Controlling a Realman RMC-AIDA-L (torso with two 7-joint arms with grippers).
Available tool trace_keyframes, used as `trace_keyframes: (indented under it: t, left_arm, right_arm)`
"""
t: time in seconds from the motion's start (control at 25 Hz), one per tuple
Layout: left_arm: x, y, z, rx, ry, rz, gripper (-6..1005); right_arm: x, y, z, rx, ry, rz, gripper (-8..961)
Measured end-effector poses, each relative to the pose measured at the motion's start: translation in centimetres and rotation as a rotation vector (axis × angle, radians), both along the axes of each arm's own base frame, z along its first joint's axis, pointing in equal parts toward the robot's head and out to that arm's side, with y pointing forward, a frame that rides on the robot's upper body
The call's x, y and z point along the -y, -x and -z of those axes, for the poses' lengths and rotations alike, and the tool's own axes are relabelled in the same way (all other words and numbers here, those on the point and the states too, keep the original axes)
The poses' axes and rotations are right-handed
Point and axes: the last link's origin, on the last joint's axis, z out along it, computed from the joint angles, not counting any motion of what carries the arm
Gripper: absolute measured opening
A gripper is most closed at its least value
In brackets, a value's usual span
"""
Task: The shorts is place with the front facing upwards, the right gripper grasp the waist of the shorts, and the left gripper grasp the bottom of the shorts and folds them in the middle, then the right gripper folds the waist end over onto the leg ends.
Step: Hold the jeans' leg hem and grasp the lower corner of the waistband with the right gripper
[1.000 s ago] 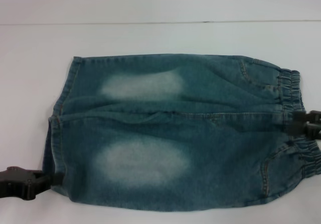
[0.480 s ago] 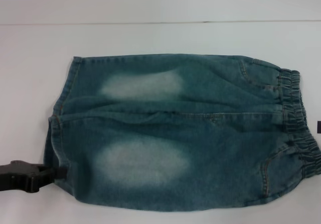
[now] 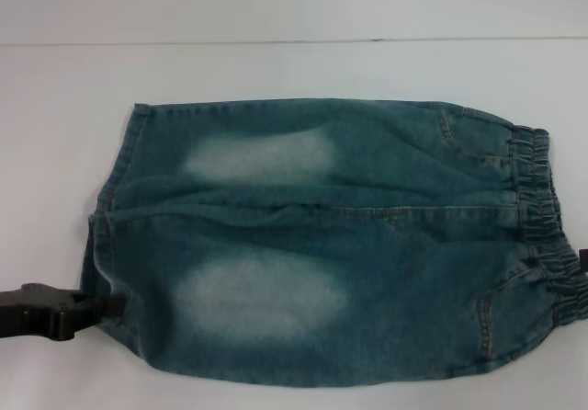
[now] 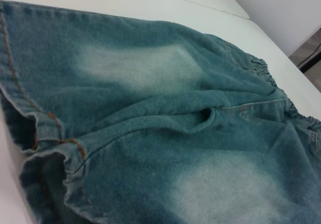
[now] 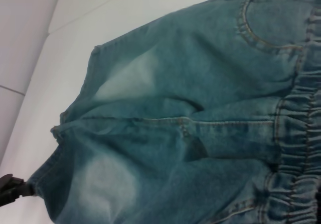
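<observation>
In the head view the shorts (image 3: 331, 244) lie flat on the white worktop (image 3: 294, 70), front up for folding, the left pincer (image 3: 96, 306) at the leg ends (image 3: 106, 235), closed on a hem, the right pincer barely showing; the left wrist view shows those hems, the right wrist view the waist (image 5: 296, 148).

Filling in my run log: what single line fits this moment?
shorts: flat, front up, unfolded | left gripper: at leg hem | right gripper: by waist, barely in view
</observation>
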Motion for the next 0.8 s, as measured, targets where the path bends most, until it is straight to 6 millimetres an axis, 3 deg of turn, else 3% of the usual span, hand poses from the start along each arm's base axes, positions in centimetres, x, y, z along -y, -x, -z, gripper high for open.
trace_keyframes:
  t: [0.32, 0.8]
  left_arm:
    - [-0.5, -0.2, -0.1, -0.008, -0.001, 0.013, 31]
    - [-0.6, -0.4, -0.1, -0.005, 0.001, 0.022, 32]
  right_arm:
    - [-1.4, -0.2, -0.5, 0.108, 0.002, 0.031, 920]
    - [-1.4, -0.1, -0.3, 0.1, -0.002, 0.033, 919]
